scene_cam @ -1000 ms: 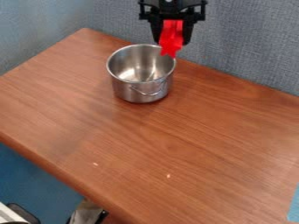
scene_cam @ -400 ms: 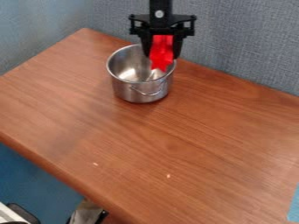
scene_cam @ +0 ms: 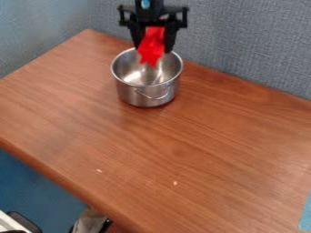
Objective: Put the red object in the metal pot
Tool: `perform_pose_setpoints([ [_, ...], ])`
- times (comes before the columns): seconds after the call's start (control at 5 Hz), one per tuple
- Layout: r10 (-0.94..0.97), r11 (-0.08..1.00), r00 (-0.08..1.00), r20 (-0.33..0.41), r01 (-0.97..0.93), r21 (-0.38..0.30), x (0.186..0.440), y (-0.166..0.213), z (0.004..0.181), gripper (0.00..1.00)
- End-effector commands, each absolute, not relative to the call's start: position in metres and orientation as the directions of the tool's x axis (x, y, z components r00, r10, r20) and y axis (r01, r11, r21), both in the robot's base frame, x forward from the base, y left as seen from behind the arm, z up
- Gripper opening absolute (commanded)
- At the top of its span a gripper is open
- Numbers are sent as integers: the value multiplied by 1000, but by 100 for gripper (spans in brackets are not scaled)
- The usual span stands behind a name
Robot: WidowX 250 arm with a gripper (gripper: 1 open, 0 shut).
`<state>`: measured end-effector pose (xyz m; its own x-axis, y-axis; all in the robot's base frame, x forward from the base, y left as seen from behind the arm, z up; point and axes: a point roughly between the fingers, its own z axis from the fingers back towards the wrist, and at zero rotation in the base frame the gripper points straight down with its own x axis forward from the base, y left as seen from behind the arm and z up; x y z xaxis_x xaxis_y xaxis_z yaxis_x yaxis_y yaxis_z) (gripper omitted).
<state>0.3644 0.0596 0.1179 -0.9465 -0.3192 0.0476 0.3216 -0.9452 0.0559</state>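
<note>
One second before, the pincer had hung behind and to the right of the metal pot; by this moment it had slid left across the view and stood directly above the pot's open mouth. It was clamped on the red object, which hung upright with its lower end at about rim height. That carry looked nearly done: lowering and letting go seemed all that remained. Nothing else stood on the wooden tabletop.

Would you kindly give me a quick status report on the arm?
Gripper shut on bright red cloth. Cloth hangs above the shiny round metal pot, not released. Nothing in the way on the wooden table.
</note>
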Motion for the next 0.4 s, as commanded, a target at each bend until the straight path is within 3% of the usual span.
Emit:
perform_pose_setpoints([
  [0.0, -296, -954, -955, -29, 295, 49, 381, 62, 153, 0],
  [0.2, -380, -925, -925, 2, 380, 3, 378, 71, 146, 0],
])
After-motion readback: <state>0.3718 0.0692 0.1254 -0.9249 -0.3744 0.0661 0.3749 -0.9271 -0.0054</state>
